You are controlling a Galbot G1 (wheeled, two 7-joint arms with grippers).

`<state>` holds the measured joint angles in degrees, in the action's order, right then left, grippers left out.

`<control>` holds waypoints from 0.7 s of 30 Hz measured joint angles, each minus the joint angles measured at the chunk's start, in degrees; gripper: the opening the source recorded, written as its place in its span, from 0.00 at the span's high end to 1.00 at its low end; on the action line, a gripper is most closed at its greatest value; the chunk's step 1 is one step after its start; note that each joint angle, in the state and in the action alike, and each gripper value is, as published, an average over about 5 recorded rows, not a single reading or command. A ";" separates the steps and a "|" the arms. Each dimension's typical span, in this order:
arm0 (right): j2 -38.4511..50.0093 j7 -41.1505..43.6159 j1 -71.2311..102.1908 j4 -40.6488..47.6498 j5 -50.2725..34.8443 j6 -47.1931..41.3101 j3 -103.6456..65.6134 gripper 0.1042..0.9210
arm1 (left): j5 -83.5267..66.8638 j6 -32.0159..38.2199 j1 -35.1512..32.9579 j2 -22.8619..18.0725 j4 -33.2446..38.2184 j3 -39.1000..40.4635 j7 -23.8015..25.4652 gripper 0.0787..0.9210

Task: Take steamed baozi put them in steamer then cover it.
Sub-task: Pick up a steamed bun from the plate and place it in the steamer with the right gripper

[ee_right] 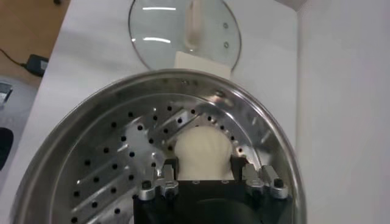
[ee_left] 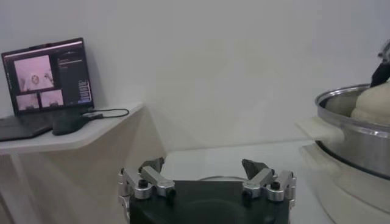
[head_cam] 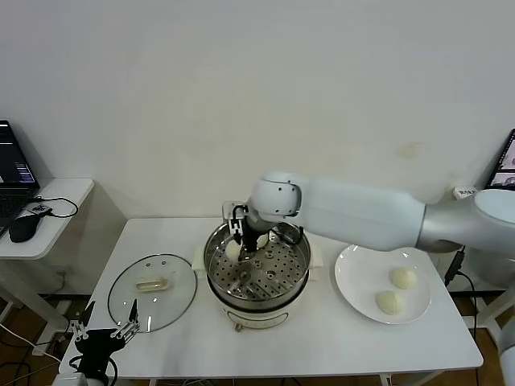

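The steamer (head_cam: 259, 283) stands mid-table, its perforated tray bare in the right wrist view (ee_right: 103, 176). My right gripper (head_cam: 241, 241) reaches down into it, shut on a cream-white baozi (ee_right: 203, 149) just above the tray near the wall (head_cam: 233, 252); touching or not, I cannot tell. Both fingers press the bun's sides around the right gripper (ee_right: 204, 164). Two more baozi (head_cam: 402, 278) (head_cam: 389, 302) lie on the white plate (head_cam: 354, 281). The glass cover (head_cam: 153, 291) rests flat left of the steamer. My left gripper (head_cam: 105, 331) waits open at the table's front left corner.
A side desk with a laptop (ee_left: 46, 76) and a mouse (head_cam: 22, 228) stands to the left. In the left wrist view the left gripper (ee_left: 203, 165) holds nothing, and the steamer (ee_left: 353, 137) rises to one side with the bun (ee_left: 373, 105) showing above its rim.
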<state>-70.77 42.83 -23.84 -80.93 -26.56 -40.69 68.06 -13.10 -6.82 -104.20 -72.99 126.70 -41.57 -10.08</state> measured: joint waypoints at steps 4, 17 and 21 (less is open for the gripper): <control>-1.45 -0.47 1.02 1.41 0.90 -0.24 0.09 0.46 | -0.10 0.00 0.10 0.10 -0.11 -0.02 0.00 0.12; -3.19 -0.68 1.90 3.76 1.64 -0.49 -0.88 0.30 | -0.14 0.09 0.06 0.17 -0.27 -0.15 0.01 0.12; -2.22 0.82 0.60 2.89 1.59 -0.10 -1.32 0.17 | -0.14 0.09 0.18 0.15 -0.24 0.00 0.02 0.12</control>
<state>-72.98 43.64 -23.24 -78.04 -24.97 -40.79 66.74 -13.24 -6.74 -104.03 -72.84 126.46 -41.57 -10.06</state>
